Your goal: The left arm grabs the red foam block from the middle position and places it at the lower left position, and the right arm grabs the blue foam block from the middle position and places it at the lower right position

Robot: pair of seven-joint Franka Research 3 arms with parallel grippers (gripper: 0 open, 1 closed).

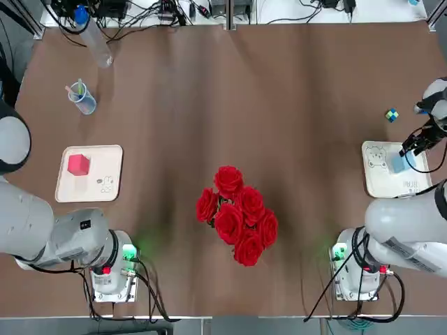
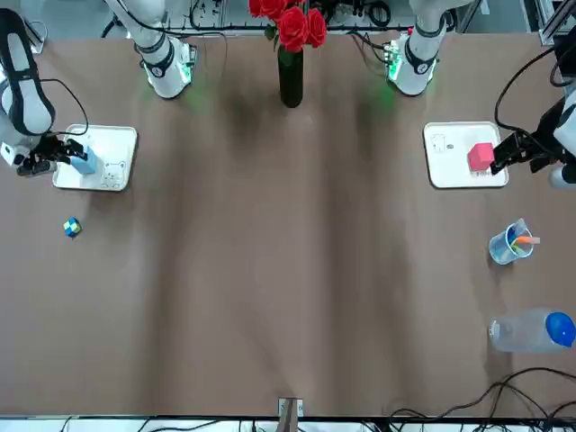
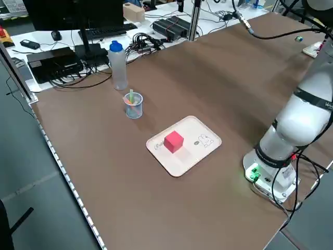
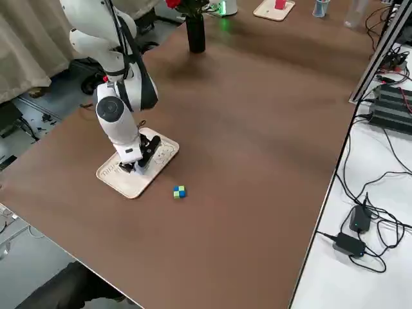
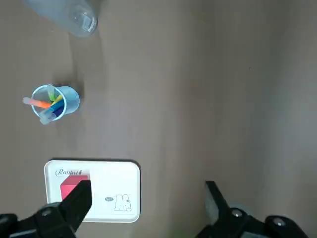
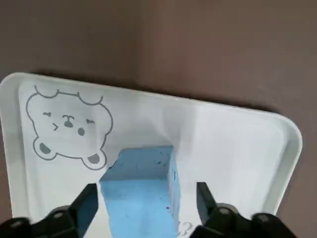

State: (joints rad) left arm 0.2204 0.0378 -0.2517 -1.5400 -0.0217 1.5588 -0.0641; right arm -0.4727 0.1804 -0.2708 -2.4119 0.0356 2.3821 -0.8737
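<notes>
The red foam block point(image 1: 78, 165) sits on the cream tray point(image 1: 105, 192) at the lower left, also seen in the left side view point(image 3: 174, 141). My left gripper point(image 5: 147, 198) hangs open above the table beside that tray, holding nothing; in the front view it point(image 2: 506, 153) is next to the red block point(image 2: 481, 157). The blue foam block point(image 6: 141, 186) rests on the white tray point(image 6: 233, 144) at the lower right. My right gripper point(image 6: 147, 198) straddles it with fingers open and a gap at the block's side. The top view shows the blue block point(image 1: 399, 165) under this gripper point(image 1: 412, 145).
A black vase of red roses point(image 1: 237, 213) stands near the middle front. A cup of pens point(image 1: 82, 98) and a clear bottle point(image 1: 94, 38) are at the far left. A small coloured cube point(image 1: 392, 115) lies beyond the right tray. Cables line the far edge.
</notes>
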